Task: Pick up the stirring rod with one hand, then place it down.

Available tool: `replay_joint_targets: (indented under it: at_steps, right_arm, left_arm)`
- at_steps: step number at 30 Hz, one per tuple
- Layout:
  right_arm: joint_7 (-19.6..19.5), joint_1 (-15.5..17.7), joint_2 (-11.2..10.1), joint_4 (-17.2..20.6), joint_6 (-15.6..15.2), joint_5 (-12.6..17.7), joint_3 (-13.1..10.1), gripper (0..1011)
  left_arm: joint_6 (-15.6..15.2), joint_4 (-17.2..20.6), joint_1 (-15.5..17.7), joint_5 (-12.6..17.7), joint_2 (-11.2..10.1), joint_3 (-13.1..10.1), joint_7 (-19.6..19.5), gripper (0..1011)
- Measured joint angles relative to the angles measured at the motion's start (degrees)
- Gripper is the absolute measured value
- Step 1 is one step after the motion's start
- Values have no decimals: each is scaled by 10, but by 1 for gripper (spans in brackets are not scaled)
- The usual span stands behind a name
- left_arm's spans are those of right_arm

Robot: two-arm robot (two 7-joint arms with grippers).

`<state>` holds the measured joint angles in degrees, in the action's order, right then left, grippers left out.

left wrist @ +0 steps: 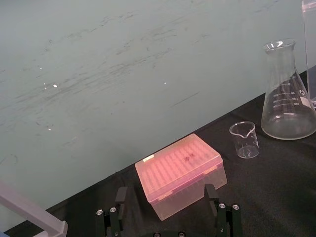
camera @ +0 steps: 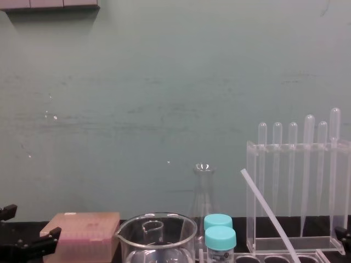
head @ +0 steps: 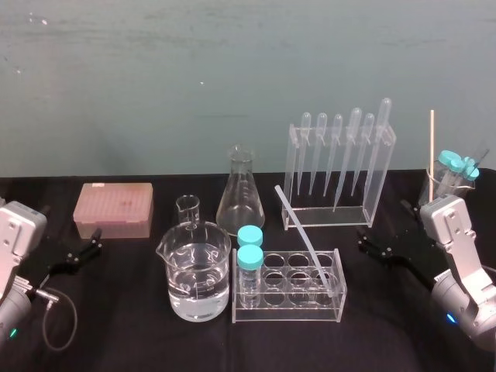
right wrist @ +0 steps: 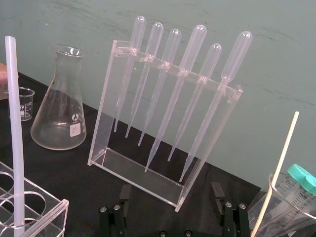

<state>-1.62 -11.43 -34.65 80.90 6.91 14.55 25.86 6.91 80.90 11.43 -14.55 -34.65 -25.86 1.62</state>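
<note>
The stirring rod [head: 304,236] is a thin translucent-white stick leaning in the clear test-tube rack [head: 329,311]. Its top tilts back toward the left and its lower end sits in a rack hole. It also stands at the edge of the right wrist view [right wrist: 16,138] and slants across the chest view [camera: 269,213]. My right gripper [head: 380,246] hovers low to the right of that rack, open and empty, its fingers [right wrist: 124,195] spread wide. My left gripper [head: 81,252] rests open at the far left, with fingers [left wrist: 212,197] apart in front of the pink box [left wrist: 180,173].
A water-filled beaker [head: 198,271], a small beaker [head: 188,208], a conical flask [head: 241,194] and two blue-capped tubes [head: 249,260] crowd the centre. A pipette stand [head: 372,186] is behind. A beaker with a wooden stick [head: 432,147] stands far right.
</note>
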Motion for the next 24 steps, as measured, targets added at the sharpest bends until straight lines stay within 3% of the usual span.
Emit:
replay_joint_targets:
  at_steps: [24]
  right_arm:
    - [0, 0, 0, 0, 0, 0, 0, 1003]
  left_arm:
    - [0, 0, 0, 0, 0, 0, 0, 1000]
